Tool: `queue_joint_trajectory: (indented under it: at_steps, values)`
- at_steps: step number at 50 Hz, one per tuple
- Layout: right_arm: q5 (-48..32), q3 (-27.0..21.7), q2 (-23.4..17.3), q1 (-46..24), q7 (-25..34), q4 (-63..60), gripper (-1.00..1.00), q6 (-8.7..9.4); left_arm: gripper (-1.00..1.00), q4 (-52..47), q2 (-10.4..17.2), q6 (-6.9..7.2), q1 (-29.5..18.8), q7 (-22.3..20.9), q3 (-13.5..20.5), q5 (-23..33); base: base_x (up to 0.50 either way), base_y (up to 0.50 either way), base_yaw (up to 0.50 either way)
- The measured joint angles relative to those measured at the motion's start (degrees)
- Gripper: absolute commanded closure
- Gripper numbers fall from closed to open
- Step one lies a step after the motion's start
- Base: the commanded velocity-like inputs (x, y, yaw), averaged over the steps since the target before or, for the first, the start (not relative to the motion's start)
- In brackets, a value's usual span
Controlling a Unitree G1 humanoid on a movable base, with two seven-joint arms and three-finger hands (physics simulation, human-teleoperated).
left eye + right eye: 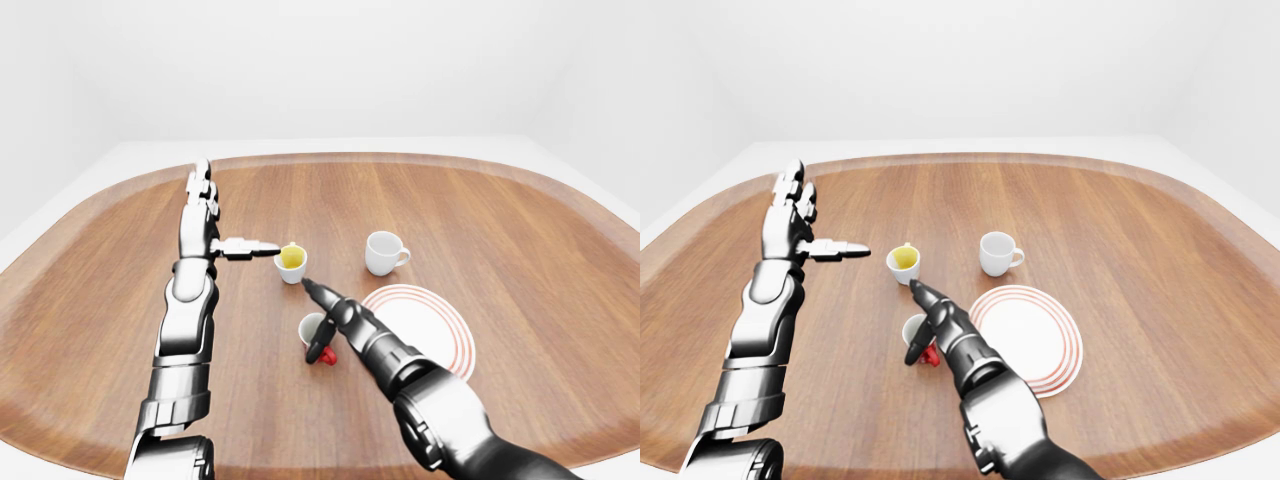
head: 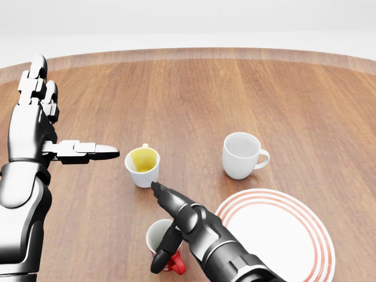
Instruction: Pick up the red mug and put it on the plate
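Wooden table (image 2: 247,88), rectangular, against white walls. Red mug (image 2: 165,247): bottom centre of head view, upright, mouth up, long axis vertical, handle toward bottom right. Judged rigid, light, glazed and slippery, breakable; grip best across rim and wall. Right hand (image 2: 167,226): fingers spread over the mug, one hanging past its rim, not clamped. Left hand (image 2: 41,126): spread, idle, left edge. Plate (image 2: 282,235): lower right, just beside mug.

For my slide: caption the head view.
Right hand over the red mug, fingers open; plate waits beside it.
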Motion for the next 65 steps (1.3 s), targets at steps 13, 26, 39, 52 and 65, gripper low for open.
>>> queue_joint_trajectory:
  at_steps: [13,26,39,52,65]
  values:
    - [-0.88,-0.16,-0.06,0.47,-0.14,0.71,-1.0,0.0,-1.0,0.36,0.0,0.0,-0.12,0.08,-0.08,0.01,0.0,0.0,0.0]
    - [0.26,-1.8,-0.1,0.37,0.84,0.65,1.0,0.0,-1.0,0.22,-0.16,0.0,-0.05,0.16,-0.24,0.17,0.0,0.0,0.0]
    - [-1.58,-0.64,-0.42,0.73,2.16,1.18,1.0,0.0,-1.0,-0.19,-0.32,0.0,0.29,0.15,-0.26,0.24,0.0,0.0,0.0]
    - [-0.38,-0.3,-0.92,0.12,0.51,0.52,1.0,0.0,-1.0,0.27,-0.31,0.0,0.3,0.14,-0.22,0.19,0.0,0.0,0.0]
    - [1.39,-0.17,-2.04,-1.23,1.11,-3.14,1.0,0.0,-1.0,0.74,-0.3,0.0,0.22,0.2,-0.26,0.18,0.0,0.0,0.0]
